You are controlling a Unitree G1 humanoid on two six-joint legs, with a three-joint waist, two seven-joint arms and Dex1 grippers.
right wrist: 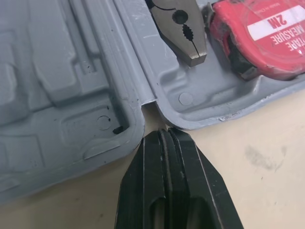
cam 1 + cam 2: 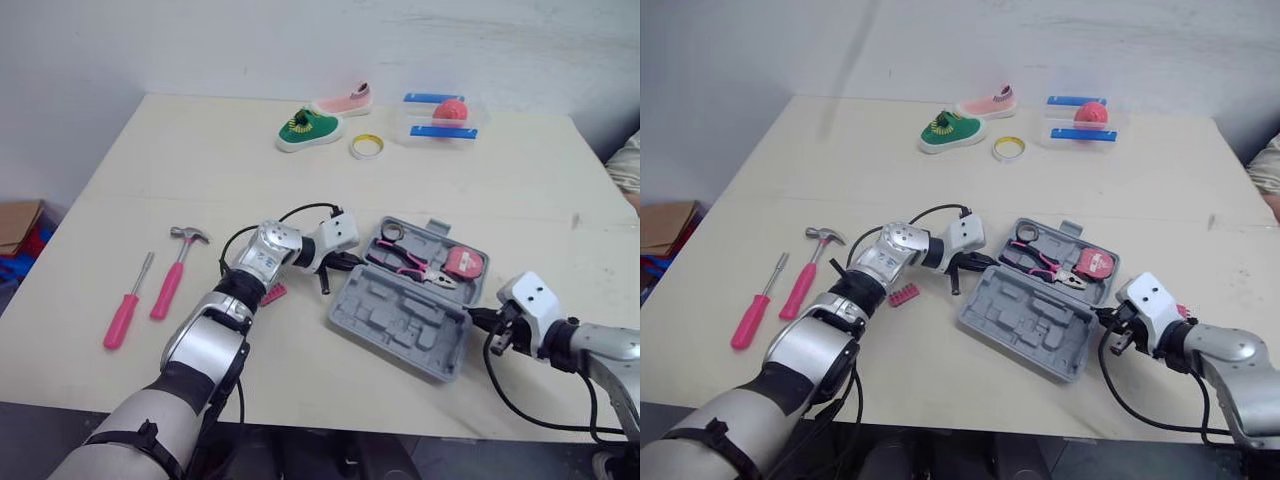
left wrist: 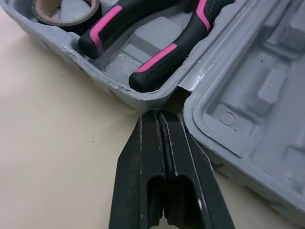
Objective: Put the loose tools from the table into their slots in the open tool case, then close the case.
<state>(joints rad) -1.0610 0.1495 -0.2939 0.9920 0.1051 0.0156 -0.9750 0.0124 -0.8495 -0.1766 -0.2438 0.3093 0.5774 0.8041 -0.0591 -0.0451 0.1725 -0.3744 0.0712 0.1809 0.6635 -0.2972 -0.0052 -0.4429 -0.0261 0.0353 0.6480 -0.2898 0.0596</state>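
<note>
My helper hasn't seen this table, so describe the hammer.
Left on the table, apart from the tool case, two pink-handled tools lie side by side. The hammer is nearer the case, with a metal claw head, unlike the thin-shafted screwdriver.

The tool case (image 2: 400,320) is showing matt grey moulded plastic, scuffed along its rim. The pliers (image 3: 157,62) are wearing smooth black-and-pink grips, with dull bare metal at the nose. The tape measure (image 1: 267,33) is gleaming in glossy red plastic. The table (image 2: 200,150) is looking smooth and matt.
</note>
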